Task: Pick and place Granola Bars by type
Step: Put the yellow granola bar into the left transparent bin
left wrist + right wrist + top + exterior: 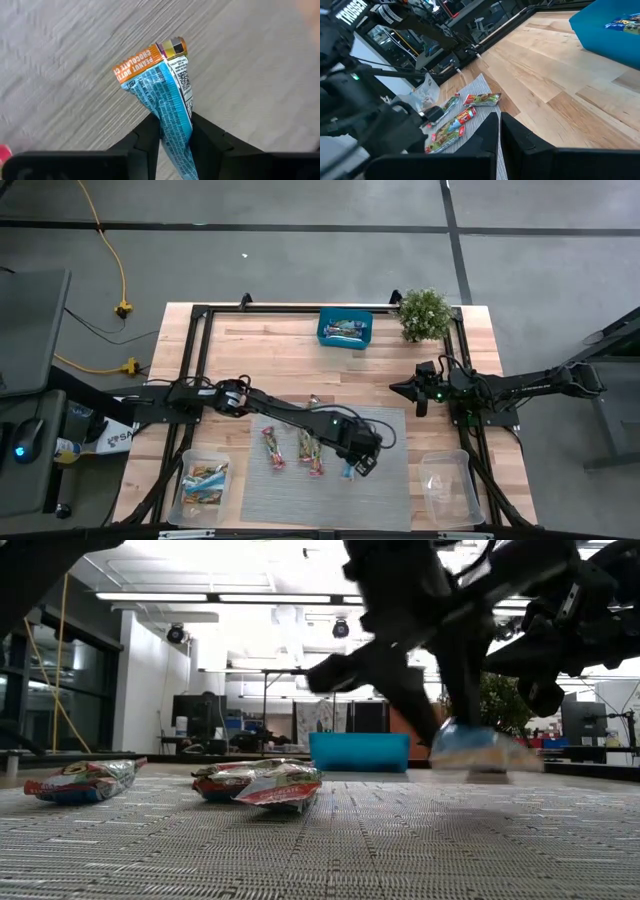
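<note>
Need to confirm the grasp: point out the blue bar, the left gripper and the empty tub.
blue granola bar (167,90), left wrist view, wrapper middle.
left gripper (175,137), left wrist view, between fingertips.
empty clear tub (447,488), high view, bare floor.

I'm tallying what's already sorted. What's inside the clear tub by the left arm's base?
The clear tub holds a small heap of granola bars in blue and orange-brown wrappers; the blue ones show plainly. How many there are, or what lies underneath the top ones, cannot be seen.
</note>
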`<action>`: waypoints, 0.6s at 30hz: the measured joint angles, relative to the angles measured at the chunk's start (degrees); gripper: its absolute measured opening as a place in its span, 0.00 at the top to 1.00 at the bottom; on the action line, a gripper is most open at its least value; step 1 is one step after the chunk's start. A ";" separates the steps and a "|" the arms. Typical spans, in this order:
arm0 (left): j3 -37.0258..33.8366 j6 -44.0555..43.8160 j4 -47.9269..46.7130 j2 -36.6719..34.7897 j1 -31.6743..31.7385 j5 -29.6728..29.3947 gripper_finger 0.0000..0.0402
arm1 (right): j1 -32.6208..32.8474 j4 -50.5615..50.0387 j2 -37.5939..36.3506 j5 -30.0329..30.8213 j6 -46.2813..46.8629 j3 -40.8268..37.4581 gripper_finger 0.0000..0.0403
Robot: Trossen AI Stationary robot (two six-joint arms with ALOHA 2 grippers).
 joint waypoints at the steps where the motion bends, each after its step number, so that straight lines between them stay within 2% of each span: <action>1: 1.18 1.89 -0.32 0.00 0.27 0.01 0.78 | 0.00 0.00 0.00 0.00 -0.02 0.00 1.00; 6: 7.06 14.11 -2.80 -0.20 1.00 1.08 0.78 | 0.02 0.00 0.00 0.00 0.01 0.00 1.00; 11: 6.39 20.12 -7.56 -4.37 1.86 4.89 0.78 | 0.00 0.02 0.00 0.00 0.00 0.00 1.00; 18: 6.41 25.44 -20.73 -12.72 2.04 0.33 0.78 | 0.02 0.00 0.00 -0.01 -0.01 0.00 1.00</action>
